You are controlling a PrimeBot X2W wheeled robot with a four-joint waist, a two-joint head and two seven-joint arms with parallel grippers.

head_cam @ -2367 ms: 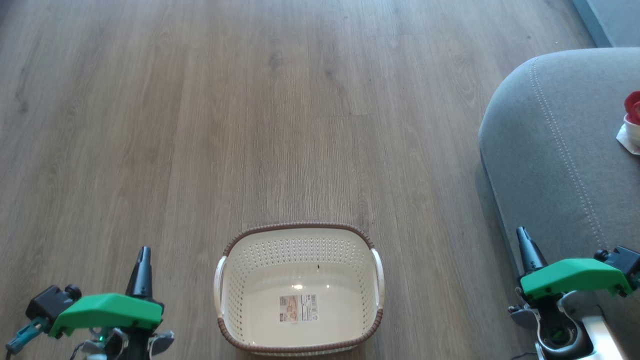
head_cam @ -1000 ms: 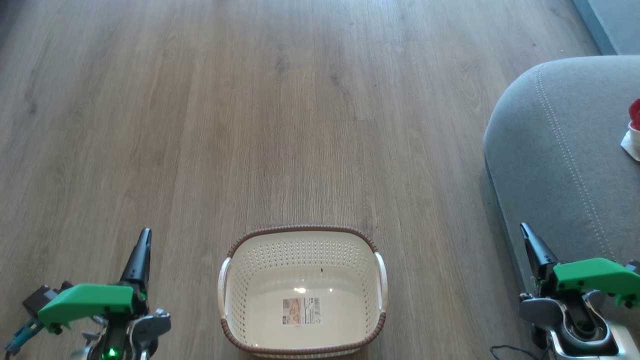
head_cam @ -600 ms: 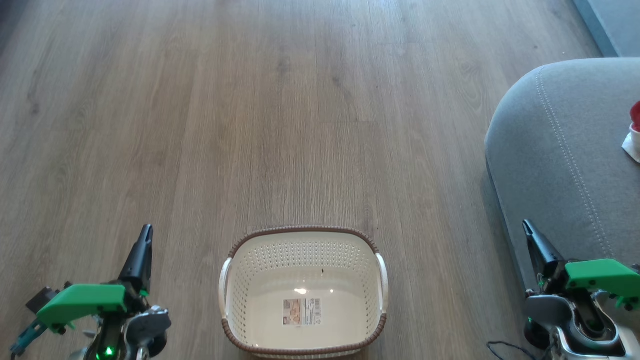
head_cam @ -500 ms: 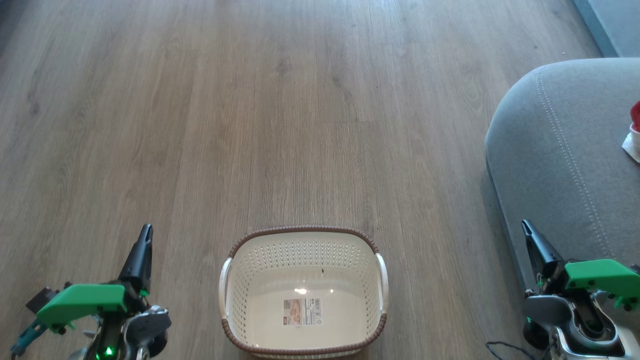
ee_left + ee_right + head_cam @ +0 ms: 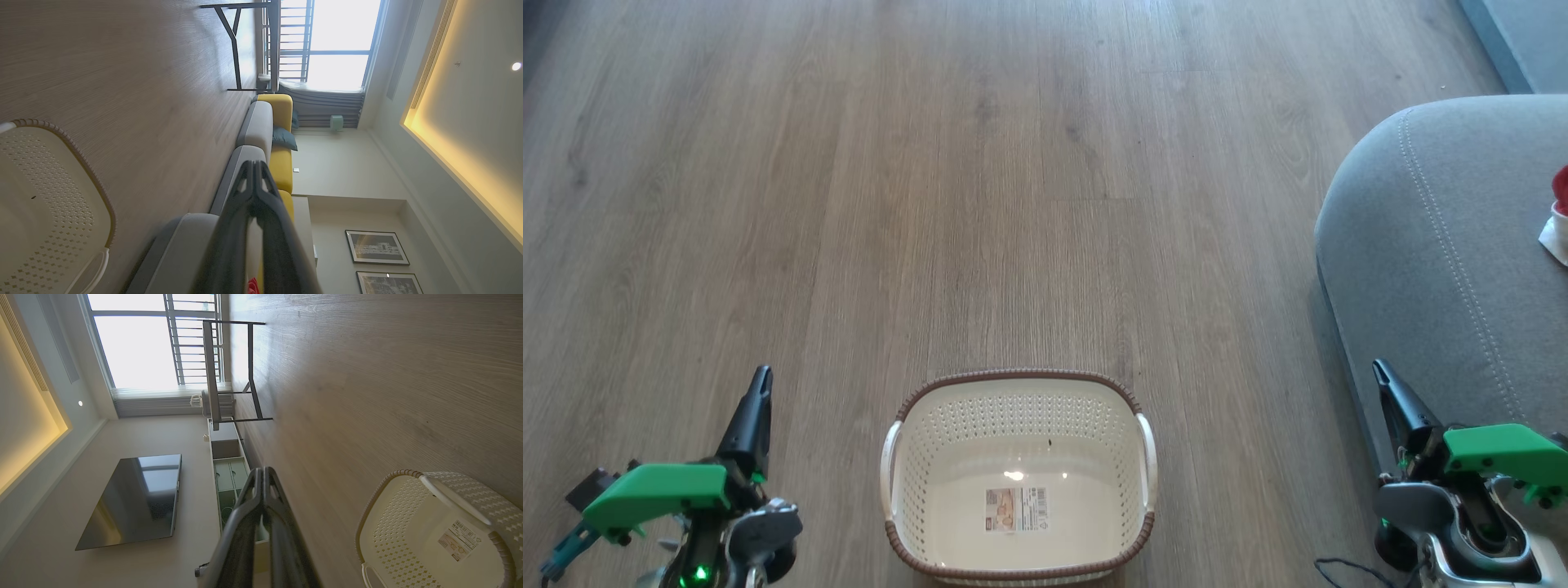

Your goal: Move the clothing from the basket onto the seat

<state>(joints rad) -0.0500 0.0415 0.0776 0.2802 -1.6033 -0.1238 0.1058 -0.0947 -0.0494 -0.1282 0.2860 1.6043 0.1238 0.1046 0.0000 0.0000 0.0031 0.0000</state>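
Left gripper and right gripper: both with fingers pressed together, gripping nothing (one either side of the basket). Clothing lies far right on the seat.

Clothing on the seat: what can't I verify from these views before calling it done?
- Head view: the clothing on the seat is cut by the right edge; piece count unknown.
- Left wrist view: the left gripper hides all but a red scrap of it.
- Head view: the label in the basket is too small to read.

Head looks steeply down; wrist views (rolled sideways) share the basket.
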